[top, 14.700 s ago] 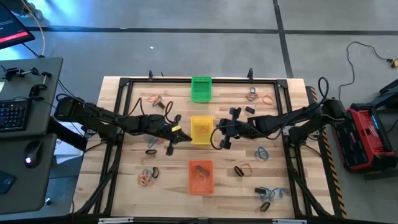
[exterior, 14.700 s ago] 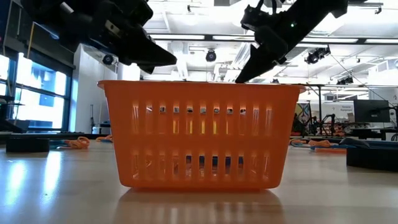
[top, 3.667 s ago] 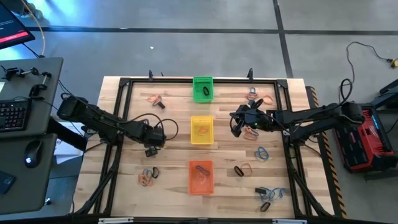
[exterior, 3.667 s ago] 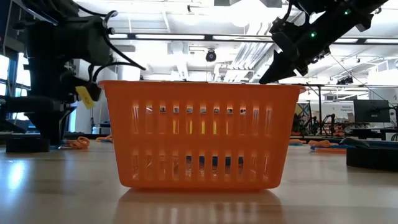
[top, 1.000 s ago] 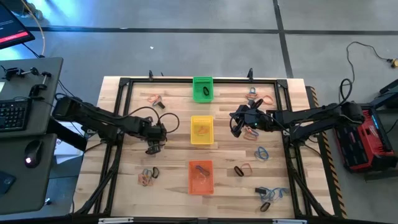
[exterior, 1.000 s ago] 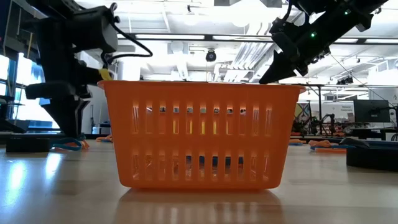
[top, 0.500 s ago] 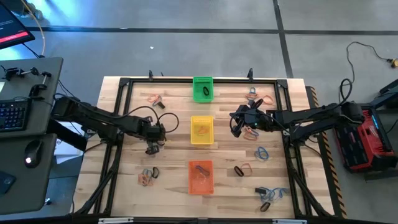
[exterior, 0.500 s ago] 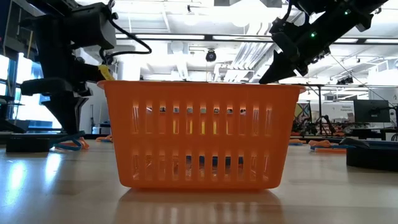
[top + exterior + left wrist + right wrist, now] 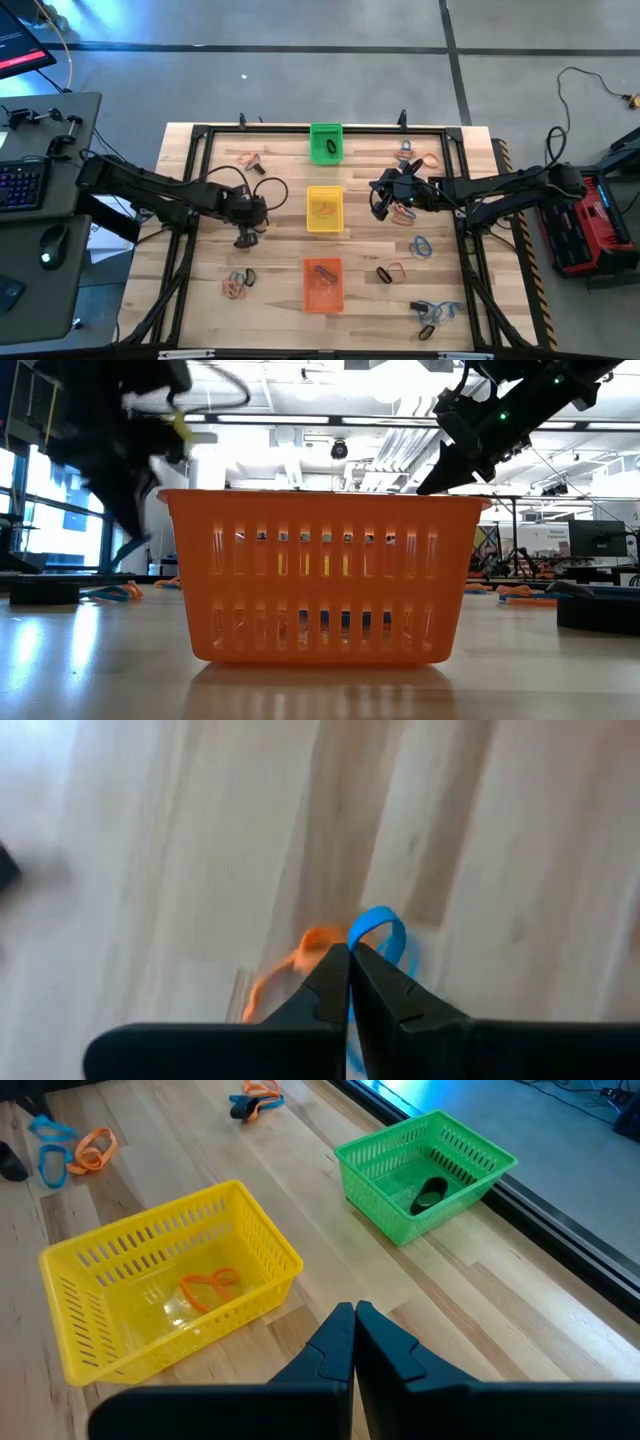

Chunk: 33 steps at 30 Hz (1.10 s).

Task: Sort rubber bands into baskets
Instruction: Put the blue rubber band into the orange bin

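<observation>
Lifted now, left gripper [image 9: 349, 963] pinches a thin blue rubber band [image 9: 380, 932].

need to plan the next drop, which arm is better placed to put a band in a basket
Left. The left gripper is shut on a blue rubber band, left of the yellow basket. The right gripper is shut with nothing between its fingers, hovering right of that basket.

A large open robotics lab or workshop: grey concrete floor [image 9: 300, 80], a wooden table [image 9: 280, 270] in a black frame, a desk with keyboard [image 9: 20, 183] and mouse [image 9: 52, 243], strip-lit ceiling [image 9: 330, 390], workbenches and monitors [image 9: 590, 540] behind
</observation>
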Motion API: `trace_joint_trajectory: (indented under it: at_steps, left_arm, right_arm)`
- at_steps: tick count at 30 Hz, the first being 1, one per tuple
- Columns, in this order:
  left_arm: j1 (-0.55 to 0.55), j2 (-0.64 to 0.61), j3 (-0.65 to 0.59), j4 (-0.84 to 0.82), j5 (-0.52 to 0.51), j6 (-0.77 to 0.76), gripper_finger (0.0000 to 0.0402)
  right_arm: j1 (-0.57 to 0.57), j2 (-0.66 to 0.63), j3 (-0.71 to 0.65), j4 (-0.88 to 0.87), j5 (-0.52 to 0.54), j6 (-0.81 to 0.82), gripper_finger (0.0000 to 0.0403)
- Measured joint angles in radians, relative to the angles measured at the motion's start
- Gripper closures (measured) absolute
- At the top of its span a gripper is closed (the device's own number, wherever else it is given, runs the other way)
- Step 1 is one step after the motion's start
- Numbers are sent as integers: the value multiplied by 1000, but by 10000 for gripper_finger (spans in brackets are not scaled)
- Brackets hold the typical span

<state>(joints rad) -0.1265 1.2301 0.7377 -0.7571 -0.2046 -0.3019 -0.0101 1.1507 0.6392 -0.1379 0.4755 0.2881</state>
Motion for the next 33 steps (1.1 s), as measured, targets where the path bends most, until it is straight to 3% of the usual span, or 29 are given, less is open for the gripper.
trace_joint_trajectory:
  at_steps: [9, 20, 28, 33]
  left_arm:
    - [-20, 42, 186, 74, -8, 109, 401]
    - [-81, 320, 490, 83, -7, 318, 401]
    - [-97, 507, 698, 86, 226, 535, 401]
    - [-96, 612, 769, 85, 300, 661, 401]
  right_arm:
    - [0, 0, 0, 0, 0, 2, 403]
    - [0, 0, 0, 0, 0, 2, 403]
    - [0, 0, 0, 0, 0, 0, 403]
    - [0, 0, 0, -4, 0, 0, 403]
